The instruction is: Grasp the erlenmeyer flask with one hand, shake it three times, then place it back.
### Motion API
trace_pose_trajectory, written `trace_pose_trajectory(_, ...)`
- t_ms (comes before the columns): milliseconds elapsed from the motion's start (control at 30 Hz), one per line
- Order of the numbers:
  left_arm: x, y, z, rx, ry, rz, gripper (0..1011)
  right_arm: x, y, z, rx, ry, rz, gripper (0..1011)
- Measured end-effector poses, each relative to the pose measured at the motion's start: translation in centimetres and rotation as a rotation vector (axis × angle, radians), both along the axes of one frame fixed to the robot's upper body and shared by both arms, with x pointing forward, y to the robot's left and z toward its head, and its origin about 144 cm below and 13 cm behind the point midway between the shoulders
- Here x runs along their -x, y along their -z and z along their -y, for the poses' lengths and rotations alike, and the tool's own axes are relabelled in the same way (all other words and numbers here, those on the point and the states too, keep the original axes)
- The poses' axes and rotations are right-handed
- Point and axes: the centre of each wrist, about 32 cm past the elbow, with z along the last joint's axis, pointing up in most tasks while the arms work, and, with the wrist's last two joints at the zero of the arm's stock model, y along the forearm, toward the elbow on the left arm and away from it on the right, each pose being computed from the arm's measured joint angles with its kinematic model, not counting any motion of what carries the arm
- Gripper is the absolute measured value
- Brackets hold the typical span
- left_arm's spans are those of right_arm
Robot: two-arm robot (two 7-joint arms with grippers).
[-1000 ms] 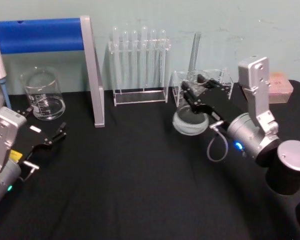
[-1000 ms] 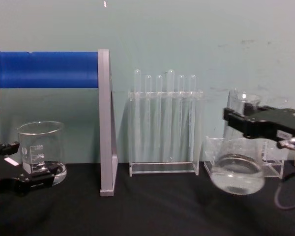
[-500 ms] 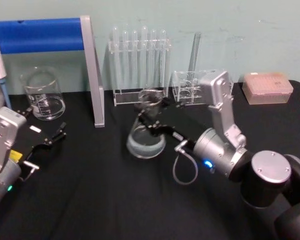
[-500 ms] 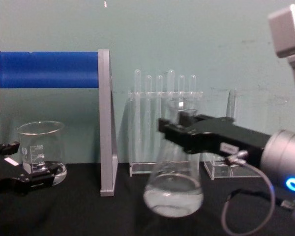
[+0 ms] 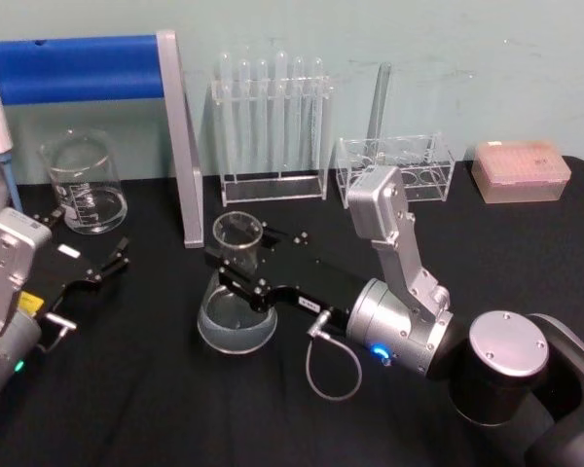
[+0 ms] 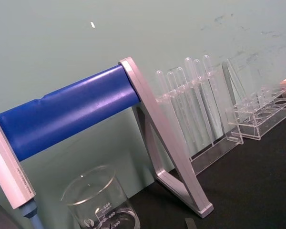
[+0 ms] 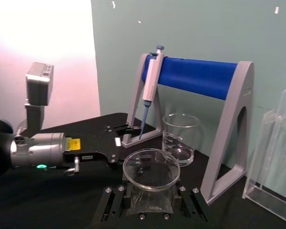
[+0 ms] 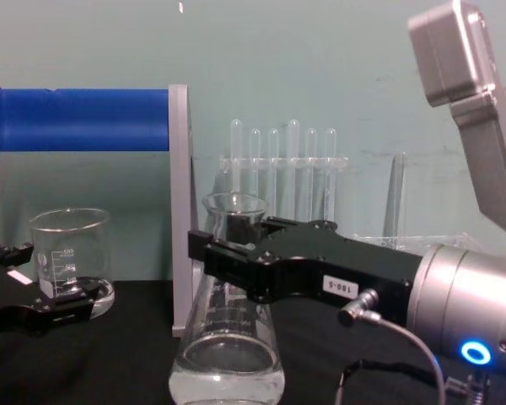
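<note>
The right gripper (image 5: 241,274) has its jaws closed round the neck of the flask (image 5: 236,321), whose wide base hangs just below them, so a sharp shake could let the smooth glass slip through or knock the stand (image 5: 183,165) close beyond them; the left gripper (image 5: 86,238) lies open, well aside.

Silver housings (image 5: 389,229), black fingers (image 8: 228,257), grey cable loop (image 5: 333,375), perhaps yellow label (image 5: 27,304)

My right gripper (image 5: 237,274) clamps the erlenmeyer flask (image 5: 236,326) mid-table. Bare black cloth (image 5: 156,409) lies near me and rightward. The far side is fenced: blue stand (image 5: 78,68) far left, test tube rack (image 5: 273,122) ahead. My left gripper (image 5: 90,241) fills the near left, before the beaker (image 5: 83,185).
</note>
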Motion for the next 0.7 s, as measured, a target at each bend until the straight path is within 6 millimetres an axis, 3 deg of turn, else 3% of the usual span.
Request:
trace_pose_trajectory(367,0.0,0.0,0.0,0.000,0.000,0.000,1001,-0.7,-0.1,0.9,0.000,0.073,0.002,456)
trace_pose_trajectory(700,0.0,0.0,0.0,0.000,0.000,0.000,1001,-2.3,0.0,4.2,0.002,0.311,0.010,456)
